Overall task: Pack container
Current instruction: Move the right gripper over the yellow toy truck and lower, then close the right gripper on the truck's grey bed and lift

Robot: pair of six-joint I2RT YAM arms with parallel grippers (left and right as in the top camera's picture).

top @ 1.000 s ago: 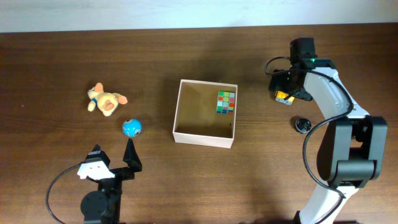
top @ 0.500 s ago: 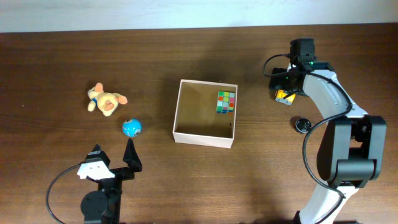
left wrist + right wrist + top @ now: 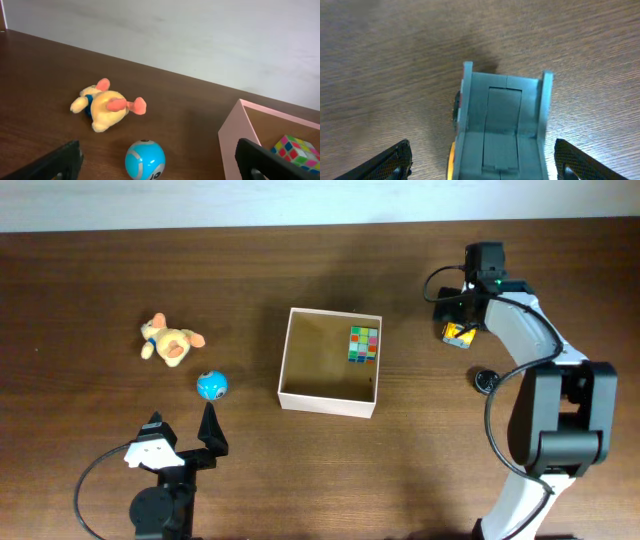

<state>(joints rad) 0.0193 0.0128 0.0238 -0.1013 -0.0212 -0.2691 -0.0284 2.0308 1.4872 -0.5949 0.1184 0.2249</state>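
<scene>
- right claw (image 3: pixel 484 162) is open, its two fingers (image 3: pixel 395 161) spread wide on either side of a small grey and yellow toy (image 3: pixel 502 120) on the counter (image 3: pixel 100 280).
- a clear gap shows beside one finger; on the other side the view is too tight to tell whether finger and toy touch.
- the container (image 3: pixel 330 402) sits well apart from this claw, off to its left, open top up, with a multicoloured cube (image 3: pixel 364 344) in its far right corner.
- a small dark round thing (image 3: pixel 486 380) lies near the right arm, behind the claw.
- left claw (image 3: pixel 162 162) is open wide and holds nothing.
- a blue ball (image 3: pixel 144 159) lies just ahead of it, between the fingers.
- a yellow plush toy (image 3: pixel 107 104) lies farther ahead, to the left.
- the container's near corner is off to the right of the left claw's right finger.
</scene>
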